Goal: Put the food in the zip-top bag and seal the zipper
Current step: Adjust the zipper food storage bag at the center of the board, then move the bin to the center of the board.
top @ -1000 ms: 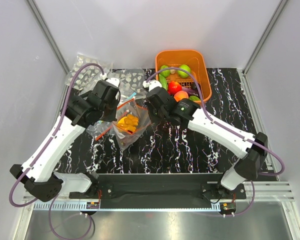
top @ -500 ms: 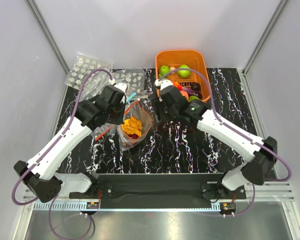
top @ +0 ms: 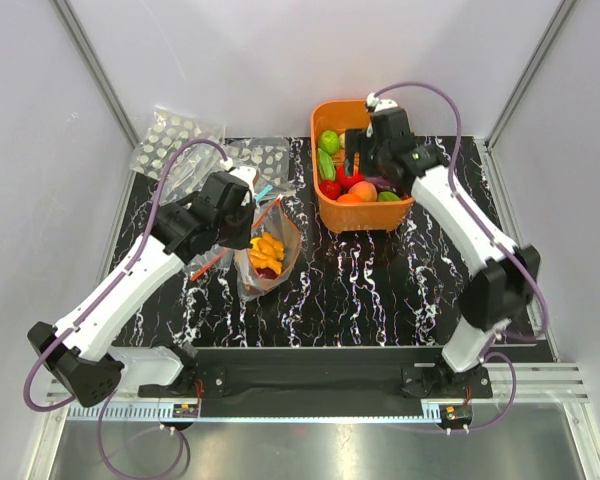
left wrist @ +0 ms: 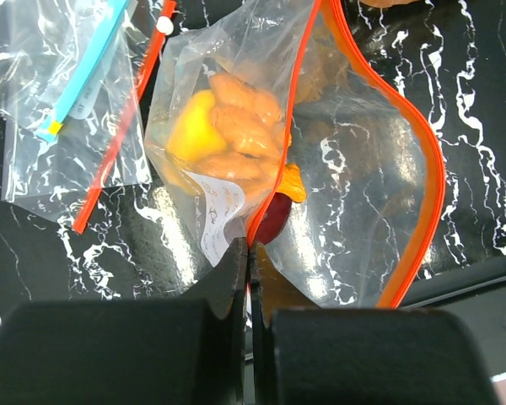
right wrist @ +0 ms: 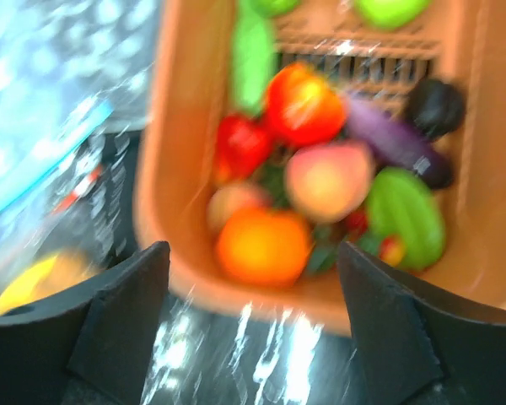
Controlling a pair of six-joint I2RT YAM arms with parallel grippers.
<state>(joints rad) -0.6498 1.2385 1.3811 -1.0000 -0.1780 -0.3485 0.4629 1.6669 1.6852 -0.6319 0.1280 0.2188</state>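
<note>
**Operator:** What lay at the far left?

**Technician:** White-spotted bags (top: 175, 135) lay at the back left corner of the black marbled table (top: 380, 280). A clear bag with a light blue strip (left wrist: 88, 67) lay flat just left of the zip-top bag (left wrist: 354, 194). No writing was legible on either.

**Operator:** What was the condition of the left gripper?

**Technician:** The left gripper (left wrist: 249, 249) was closed. Its fingers pinched the red-orange zipper (left wrist: 434, 194) at the near end of the bag's mouth. The zip-top bag rested on the table left of centre, with its mouth gaping and unsealed.

**Operator:** What were the contents and markings?

**Technician:** A yellow piece (left wrist: 192, 131), several orange pieces (left wrist: 244, 126) and one dark red piece (left wrist: 274, 218) sat inside the bag. A white label (left wrist: 218, 211) lay beside them; its print was too small to read.

**Operator:** And the right side?

**Technician:** The orange basket (top: 370, 218) stood at the back of the table, right of the bag and apart from it. It held a green cucumber (right wrist: 253, 51), a red tomato (right wrist: 302, 103), an orange (right wrist: 263, 246) and a purple eggplant (right wrist: 396, 143), among other food. The right gripper (right wrist: 253, 316) was over the basket, its fingers spread wide with nothing between them. The right wrist view was blurred.
</note>
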